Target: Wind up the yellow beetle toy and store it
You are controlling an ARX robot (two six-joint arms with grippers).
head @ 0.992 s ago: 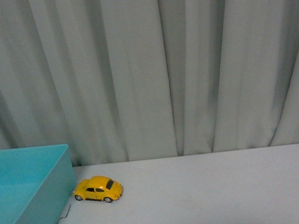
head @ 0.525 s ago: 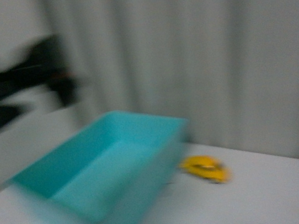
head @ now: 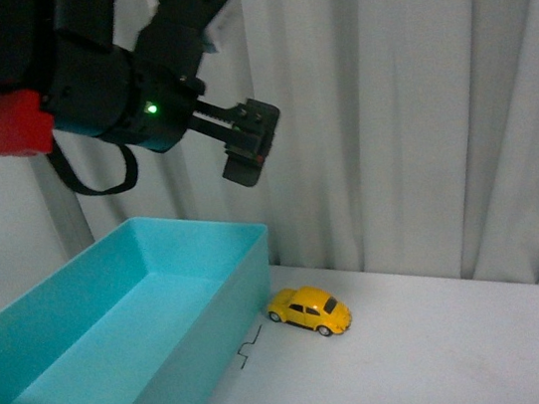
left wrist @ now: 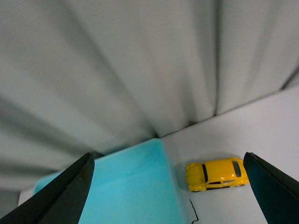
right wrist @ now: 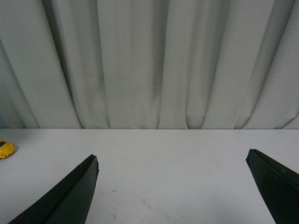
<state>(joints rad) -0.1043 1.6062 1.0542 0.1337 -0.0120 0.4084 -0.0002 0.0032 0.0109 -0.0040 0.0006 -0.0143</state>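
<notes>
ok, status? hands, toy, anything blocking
Left hand open, raised, empty. Right hand open, empty. Small glossy yellow beetle toy car on white table beside turquoise plastic box, untouched. Nothing blocking it.

A pale grey pleated curtain (head: 385, 95) hangs in soft folds behind a white tabletop (head: 452, 357) under dim light.

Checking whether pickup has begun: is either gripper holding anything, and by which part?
Nothing is held. The left gripper and right gripper are both open and empty; the yellow beetle toy sits on the table beside the teal bin.
</notes>
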